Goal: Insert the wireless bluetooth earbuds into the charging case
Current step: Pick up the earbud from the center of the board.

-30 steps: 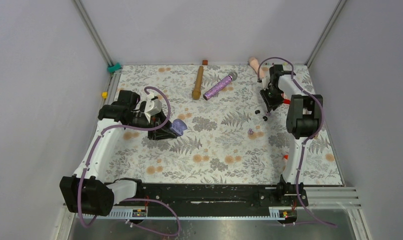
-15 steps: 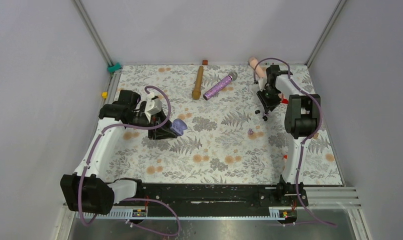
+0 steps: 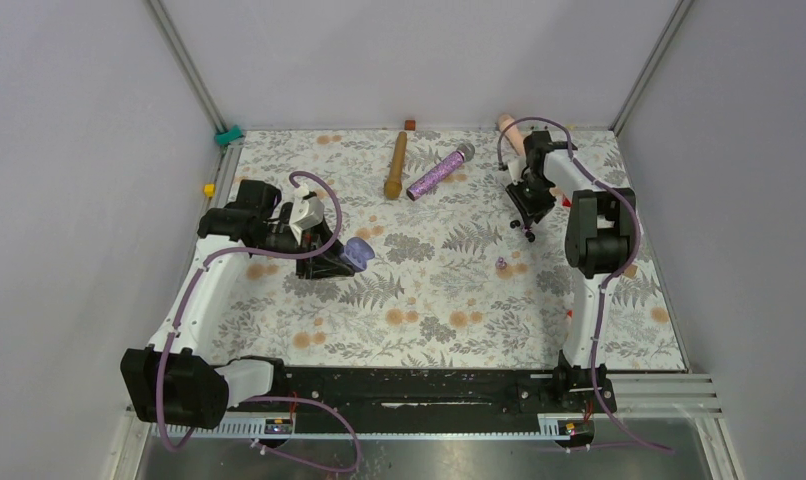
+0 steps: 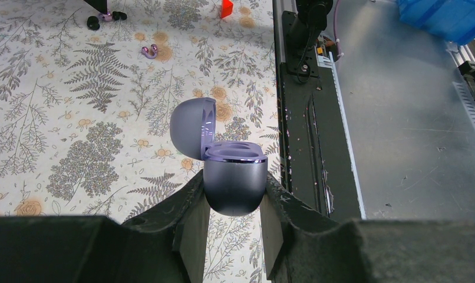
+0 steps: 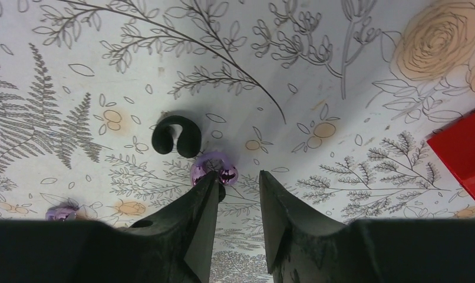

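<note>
My left gripper (image 4: 234, 191) is shut on the lilac charging case (image 4: 234, 177) and holds it with the lid open; it also shows in the top view (image 3: 357, 252). My right gripper (image 5: 238, 177) is open and empty, low over the mat at the back right (image 3: 527, 225). A lilac earbud (image 5: 213, 170) lies right at the tip of its left finger. A black earbud (image 5: 176, 137) lies just beyond. Another lilac earbud (image 3: 501, 264) lies alone toward the middle, also in the left wrist view (image 4: 149, 51).
Three microphones lie at the back: a tan one (image 3: 395, 165), a glittery purple one (image 3: 440, 171) and a pink one (image 3: 509, 130). A red block (image 5: 465, 153) sits right of my right gripper. A small red block (image 3: 410, 124) sits at the back edge.
My right gripper has moved a little to the left, over the earbuds. The left arm and the case have not moved.
</note>
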### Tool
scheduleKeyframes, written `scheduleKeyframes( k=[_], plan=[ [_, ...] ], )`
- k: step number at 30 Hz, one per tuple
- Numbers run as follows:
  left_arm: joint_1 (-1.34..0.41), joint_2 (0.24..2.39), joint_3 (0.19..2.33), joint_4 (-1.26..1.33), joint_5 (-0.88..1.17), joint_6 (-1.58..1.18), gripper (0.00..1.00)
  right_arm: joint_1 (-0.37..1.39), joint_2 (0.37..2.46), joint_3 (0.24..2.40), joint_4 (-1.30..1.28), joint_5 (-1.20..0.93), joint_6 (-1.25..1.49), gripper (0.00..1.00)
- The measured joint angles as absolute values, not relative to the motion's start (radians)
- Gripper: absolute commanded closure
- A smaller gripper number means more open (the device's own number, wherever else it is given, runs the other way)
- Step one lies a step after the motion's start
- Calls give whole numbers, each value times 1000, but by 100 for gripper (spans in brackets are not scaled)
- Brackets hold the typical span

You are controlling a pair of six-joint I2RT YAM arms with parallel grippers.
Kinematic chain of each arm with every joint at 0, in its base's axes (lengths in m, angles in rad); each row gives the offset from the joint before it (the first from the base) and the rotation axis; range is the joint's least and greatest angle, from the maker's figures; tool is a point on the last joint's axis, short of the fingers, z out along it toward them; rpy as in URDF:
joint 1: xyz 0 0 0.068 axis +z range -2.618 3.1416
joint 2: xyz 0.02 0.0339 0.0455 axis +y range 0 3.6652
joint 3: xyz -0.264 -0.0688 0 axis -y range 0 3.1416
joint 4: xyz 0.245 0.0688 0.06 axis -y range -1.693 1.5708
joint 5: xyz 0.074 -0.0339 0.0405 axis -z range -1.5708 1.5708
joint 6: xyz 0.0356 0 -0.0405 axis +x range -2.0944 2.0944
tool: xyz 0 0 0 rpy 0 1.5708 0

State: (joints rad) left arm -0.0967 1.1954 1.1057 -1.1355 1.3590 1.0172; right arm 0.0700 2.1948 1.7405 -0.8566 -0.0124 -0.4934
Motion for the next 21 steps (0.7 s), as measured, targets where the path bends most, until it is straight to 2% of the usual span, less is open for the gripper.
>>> scheduleKeyframes(
  k=[12, 21],
  plan=[
    [-97, 1196, 1106, -1135, 1359, 1020, 99, 101, 2194, 1729, -874, -49, -512, 55],
    [-97, 1196, 1106, -1135, 1359, 1022, 99, 111, 2194, 1730, -904, -73, -511, 58]
  ],
)
